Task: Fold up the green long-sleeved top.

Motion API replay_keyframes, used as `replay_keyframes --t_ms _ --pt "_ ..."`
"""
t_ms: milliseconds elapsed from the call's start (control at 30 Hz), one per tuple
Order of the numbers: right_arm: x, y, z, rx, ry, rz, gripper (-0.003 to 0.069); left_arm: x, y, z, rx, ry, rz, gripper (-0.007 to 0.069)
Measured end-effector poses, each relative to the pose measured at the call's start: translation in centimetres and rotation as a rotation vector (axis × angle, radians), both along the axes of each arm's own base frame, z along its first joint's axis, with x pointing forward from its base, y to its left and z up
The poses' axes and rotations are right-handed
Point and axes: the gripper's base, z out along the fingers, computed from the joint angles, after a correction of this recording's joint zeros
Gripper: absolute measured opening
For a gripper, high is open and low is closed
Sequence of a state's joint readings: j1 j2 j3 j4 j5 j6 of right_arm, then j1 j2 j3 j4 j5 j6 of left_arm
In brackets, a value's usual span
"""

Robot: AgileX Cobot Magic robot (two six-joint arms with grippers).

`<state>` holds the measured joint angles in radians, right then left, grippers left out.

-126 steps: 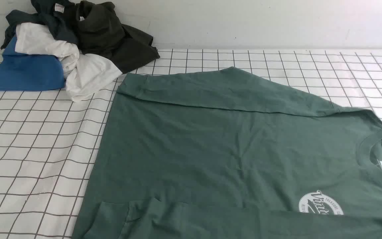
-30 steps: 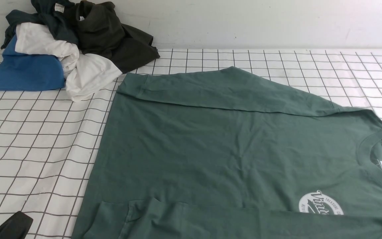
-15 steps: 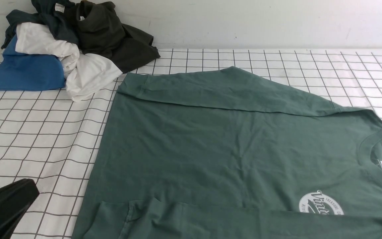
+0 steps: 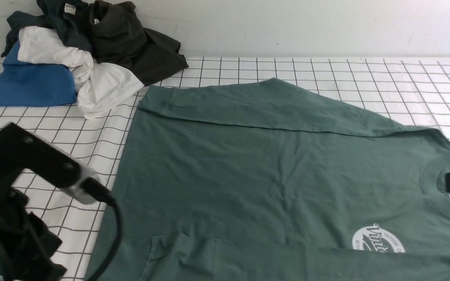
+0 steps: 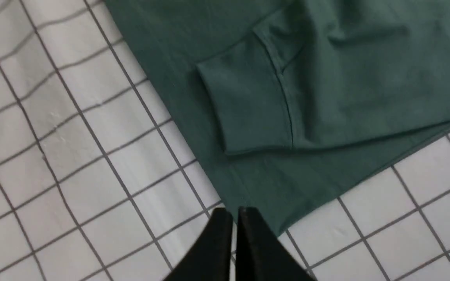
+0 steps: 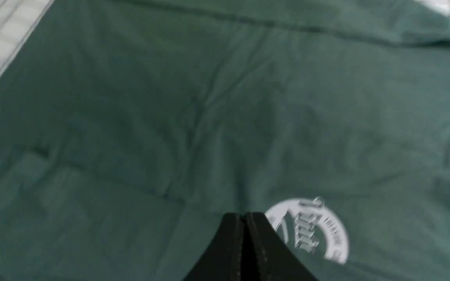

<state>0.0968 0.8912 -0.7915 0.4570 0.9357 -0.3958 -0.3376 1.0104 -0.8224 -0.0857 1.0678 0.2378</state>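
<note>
Your green long-sleeved top (image 4: pixel 272 171) lies flat, print up, over the middle and right of the bench (image 4: pixel 365 74). Its long axis runs left to right, hem toward the left edge and neck (image 4: pixel 436 171) toward the right. Both sleeves are laid inward over the body, probably to square it for folding, and the near cuff (image 5: pixel 248 105) rests by the hem. Your left fingers (image 5: pixel 225 226) are pressed together and empty over the near hem corner, likely placed to take it. Your right fingers (image 6: pixel 236 234), also closed and empty, hang above the chest logo (image 6: pixel 311 230)
</note>
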Motion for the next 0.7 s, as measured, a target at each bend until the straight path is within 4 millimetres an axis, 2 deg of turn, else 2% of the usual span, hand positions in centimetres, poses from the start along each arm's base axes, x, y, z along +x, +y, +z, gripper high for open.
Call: replay_keyframes --t_ms 133,167,233,267,467,567,700 --pt "0.6 1.9 -1.3 -0.073 0.154 0.161 -0.0015 2.3 -1.4 -2.5 0.034 0.109 0.042 0.0052" --pt "0.4 2.8 -2.1 -0.116 0.226 0.238 -0.0015 3.5 -2.1 -3.9 0.038 0.150 0.060 0.0092" --pt "0.4 3.3 -2.5 -0.142 0.254 0.277 -0.0015 4.1 -2.4 -4.6 0.037 0.168 0.069 0.0119" --pt "0.3 3.6 -2.8 -0.164 0.270 0.307 -0.0015 4.9 -2.7 -5.6 0.032 0.181 0.078 0.0163" --pt "0.5 4.1 -2.9 -0.187 0.239 0.330 -0.0015 8.1 -4.0 -10.0 0.027 0.204 0.110 0.0354" --pt "0.6 4.2 -2.8 -0.186 0.223 0.324 -0.0015 9.3 -3.7 -11.8 0.035 0.219 0.138 0.0402" --pt "0.7 4.2 -2.8 -0.186 0.210 0.319 -0.0015 10.3 -3.0 -13.3 0.037 0.228 0.181 0.0414"
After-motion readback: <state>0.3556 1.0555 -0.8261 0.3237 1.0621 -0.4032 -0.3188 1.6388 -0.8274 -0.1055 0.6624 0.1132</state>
